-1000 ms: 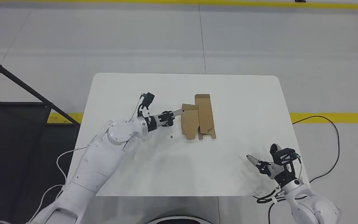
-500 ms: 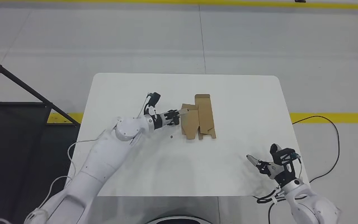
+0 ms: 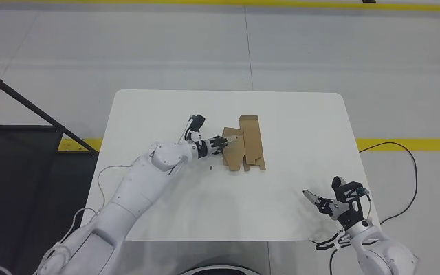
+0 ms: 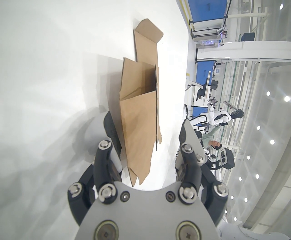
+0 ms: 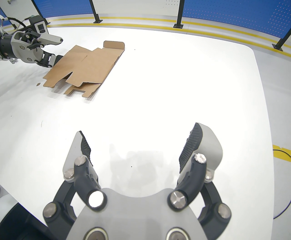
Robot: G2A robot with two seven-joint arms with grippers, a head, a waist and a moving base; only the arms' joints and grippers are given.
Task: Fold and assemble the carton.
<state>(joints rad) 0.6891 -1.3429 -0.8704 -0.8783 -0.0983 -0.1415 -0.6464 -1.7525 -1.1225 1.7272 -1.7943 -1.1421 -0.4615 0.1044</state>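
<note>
Brown carton (image 3: 244, 143) is lying unassembled near the middle of the table (image 3: 309, 137).
It is lying mostly flat, flaps sticking out at both ends, one side edge sitting slightly raised.

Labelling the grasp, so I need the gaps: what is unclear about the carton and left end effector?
Top view: whether the left end effector touches the carton; too small.
Left wrist view: one finger pad, partly covered by the carton's raised panel.
Right wrist view: the carton's lower flaps, under its top panel.

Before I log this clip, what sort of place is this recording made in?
Probably a robotics lab or test hall: a white table stands on a grey floor with yellow line markings, blue partition panels stand beyond it, and another white robot stands among workstations behind.
</note>
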